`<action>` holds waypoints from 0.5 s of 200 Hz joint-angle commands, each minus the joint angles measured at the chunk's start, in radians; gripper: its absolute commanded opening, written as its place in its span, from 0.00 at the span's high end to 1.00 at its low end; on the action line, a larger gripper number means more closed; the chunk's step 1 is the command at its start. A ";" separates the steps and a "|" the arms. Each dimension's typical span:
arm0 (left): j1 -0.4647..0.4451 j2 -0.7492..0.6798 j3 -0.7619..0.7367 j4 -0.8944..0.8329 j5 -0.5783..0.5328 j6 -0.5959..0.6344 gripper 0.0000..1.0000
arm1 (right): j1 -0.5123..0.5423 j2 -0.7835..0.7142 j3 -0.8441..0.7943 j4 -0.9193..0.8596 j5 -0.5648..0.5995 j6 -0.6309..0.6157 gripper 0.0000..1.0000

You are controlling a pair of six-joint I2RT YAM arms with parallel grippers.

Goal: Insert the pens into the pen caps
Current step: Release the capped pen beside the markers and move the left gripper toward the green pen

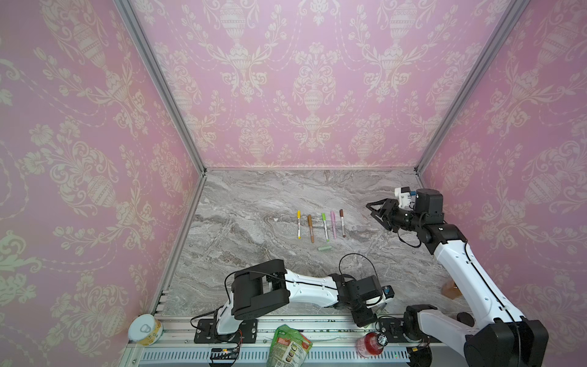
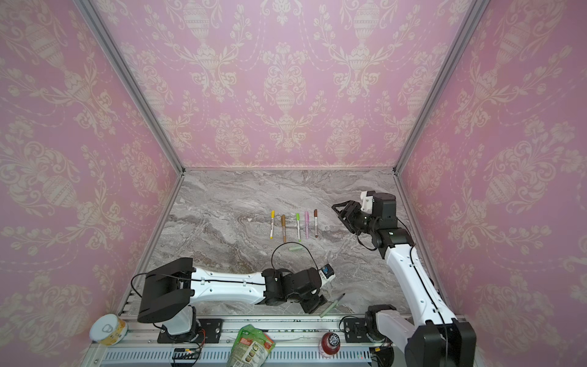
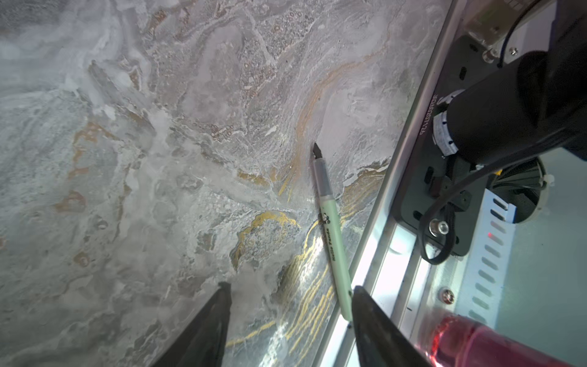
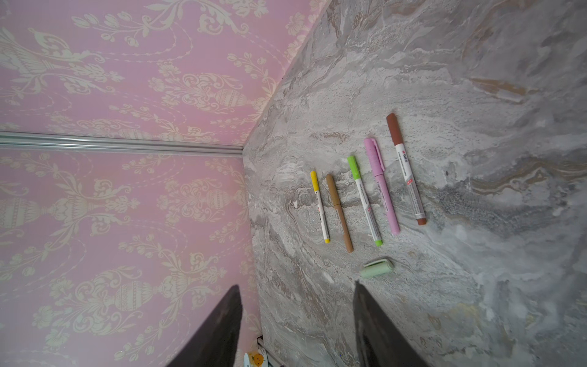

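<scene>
Just beside the front rail point(image 3: 381, 270) lies the uncapped pale green pen point(image 3: 333, 232), off-centre by the spread left gripper point(image 3: 292, 286), which should straddle the barrel before closing. The pale green cap point(image 4: 376, 268) lies well away from that rail; the right gripper point(image 4: 296, 283) gapes empty

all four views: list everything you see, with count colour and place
table: one, grey marble
capped pens: five, yellow, tan, lime, pink, brown, row mid-table
pen cap: one, pale green, loose, nearer than row
uncapped pen: one, pale green, table's near edge
tin can: one, white-yellow, rail left end
pouch: one, green, rail middle
bottle: one, red, right of pouch
left hand: one, black, open, near edge
right hand: one, black, open, right of row
</scene>
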 commanded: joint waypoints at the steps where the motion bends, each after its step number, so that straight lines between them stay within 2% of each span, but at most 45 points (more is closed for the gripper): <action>1: -0.004 0.038 -0.019 0.087 -0.033 0.013 0.37 | -0.005 0.016 0.049 -0.047 -0.027 -0.036 0.44; 100: -0.020 0.150 0.051 0.050 -0.015 0.066 0.38 | -0.005 0.020 0.068 -0.095 -0.012 -0.054 0.47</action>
